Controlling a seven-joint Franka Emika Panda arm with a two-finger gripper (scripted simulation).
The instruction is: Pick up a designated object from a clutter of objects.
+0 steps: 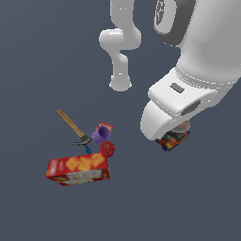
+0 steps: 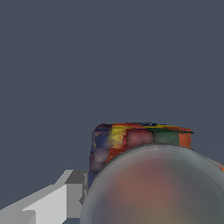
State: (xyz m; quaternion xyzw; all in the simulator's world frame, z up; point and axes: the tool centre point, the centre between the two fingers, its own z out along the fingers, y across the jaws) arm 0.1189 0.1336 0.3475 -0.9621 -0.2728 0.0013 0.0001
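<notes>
The small can (image 1: 174, 140) has a grey metal top and a red, orange and blue label. It sits right under my white hand on the exterior view's right, apart from the other objects. The hand hides most of it and all of my fingers there. In the wrist view the can (image 2: 140, 140) fills the lower picture, its blurred metal top very near the camera. One grey finger (image 2: 52, 201) lies against its side; the other is hidden behind the can. My gripper (image 2: 144, 183) looks shut on the can.
The clutter lies on the exterior view's left: a wooden-handled hammer (image 1: 71, 126), a purple cup (image 1: 100, 136), a small red packet (image 1: 106, 126), a blue piece (image 1: 88, 149), a small red round thing (image 1: 108, 149) and a big red cracker box (image 1: 78, 169).
</notes>
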